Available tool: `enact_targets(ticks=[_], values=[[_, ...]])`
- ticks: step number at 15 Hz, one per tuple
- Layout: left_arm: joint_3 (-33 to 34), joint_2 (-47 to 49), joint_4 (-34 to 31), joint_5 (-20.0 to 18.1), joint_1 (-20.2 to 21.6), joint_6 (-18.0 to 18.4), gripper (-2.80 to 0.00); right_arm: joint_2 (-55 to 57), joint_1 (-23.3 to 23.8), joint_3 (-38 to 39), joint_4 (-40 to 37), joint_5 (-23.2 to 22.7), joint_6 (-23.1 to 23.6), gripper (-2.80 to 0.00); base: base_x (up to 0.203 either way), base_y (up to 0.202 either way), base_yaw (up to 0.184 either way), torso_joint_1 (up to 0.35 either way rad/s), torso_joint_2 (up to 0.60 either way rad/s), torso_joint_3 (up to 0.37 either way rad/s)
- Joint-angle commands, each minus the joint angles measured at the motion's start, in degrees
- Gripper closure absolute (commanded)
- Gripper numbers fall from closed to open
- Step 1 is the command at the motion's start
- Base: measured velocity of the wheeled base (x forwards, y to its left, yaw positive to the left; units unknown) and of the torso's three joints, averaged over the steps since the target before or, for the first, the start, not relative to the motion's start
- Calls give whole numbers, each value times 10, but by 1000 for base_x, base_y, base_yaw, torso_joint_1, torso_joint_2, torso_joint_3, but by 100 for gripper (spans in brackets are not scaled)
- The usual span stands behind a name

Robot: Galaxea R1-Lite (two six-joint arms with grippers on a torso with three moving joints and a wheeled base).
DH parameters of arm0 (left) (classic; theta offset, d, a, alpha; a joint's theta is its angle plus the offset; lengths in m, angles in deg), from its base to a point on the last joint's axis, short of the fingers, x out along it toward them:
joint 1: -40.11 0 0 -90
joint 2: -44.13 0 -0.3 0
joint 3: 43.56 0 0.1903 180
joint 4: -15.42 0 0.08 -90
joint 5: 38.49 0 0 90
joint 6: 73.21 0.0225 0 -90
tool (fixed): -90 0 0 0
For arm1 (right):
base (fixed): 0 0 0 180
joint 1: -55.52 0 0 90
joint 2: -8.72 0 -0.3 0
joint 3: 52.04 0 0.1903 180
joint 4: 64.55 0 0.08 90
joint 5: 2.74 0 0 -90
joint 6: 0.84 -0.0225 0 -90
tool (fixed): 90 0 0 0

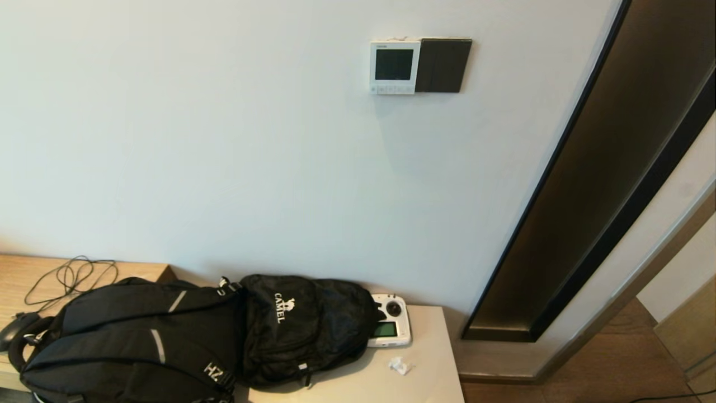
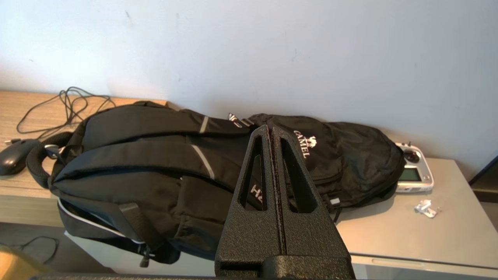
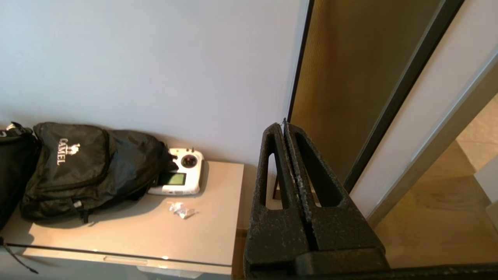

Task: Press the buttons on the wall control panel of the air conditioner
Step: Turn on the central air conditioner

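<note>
I face a pale wall (image 1: 224, 140) with a dark door frame (image 1: 587, 184) running down its right side and a low counter (image 1: 414, 380) against its foot. High on the wall hangs the control panel (image 1: 394, 66), a small white square with a dark screen, well above the counter and touching a dark grey switch plate (image 1: 443, 65) on its right. The buttons (image 1: 392, 88) sit as a row of tiny pale keys along the panel's bottom edge.

Neither arm shows from my head camera. On the left wrist camera I see the left gripper (image 2: 271, 130) hovering over the counter's front, its jaws pressed together with nothing between them. On the right wrist camera the right gripper (image 3: 284, 126) hangs off the counter's right edge, near the door frame, its jaws likewise closed on nothing.

On the counter, two black backpacks lie against the wall: a large backpack (image 1: 128, 341) at the left and a smaller Camel backpack (image 1: 302, 330) touching it. A white handheld controller (image 1: 390, 328) sits at the back right, partly tucked under the smaller pack. A crumpled scrap of paper (image 1: 399, 366) lies near the front right corner. A black cable (image 1: 70, 277) coils on the wooden ledge at far left, with a black mouse (image 2: 13, 156) beside it.
</note>
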Motion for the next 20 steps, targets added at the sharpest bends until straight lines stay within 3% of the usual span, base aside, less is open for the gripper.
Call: enact_targets(ticks=[1, 7, 16, 20], values=[[0, 0, 0, 0, 0, 1, 0, 51, -1, -26, 5, -1, 2, 0, 0, 0, 0, 0, 0, 0], [0, 0, 0, 0, 0, 0, 0, 113, 0, -33, 67, 0, 9, 0, 0, 0, 0, 0, 0, 0], [0, 0, 0, 0, 0, 0, 0, 148, -1, -42, 83, 0, 11, 0, 0, 0, 0, 0, 0, 0], [0, 0, 0, 0, 0, 0, 0, 244, -2, -52, 168, 1, 12, 0, 0, 0, 0, 0, 0, 0]])
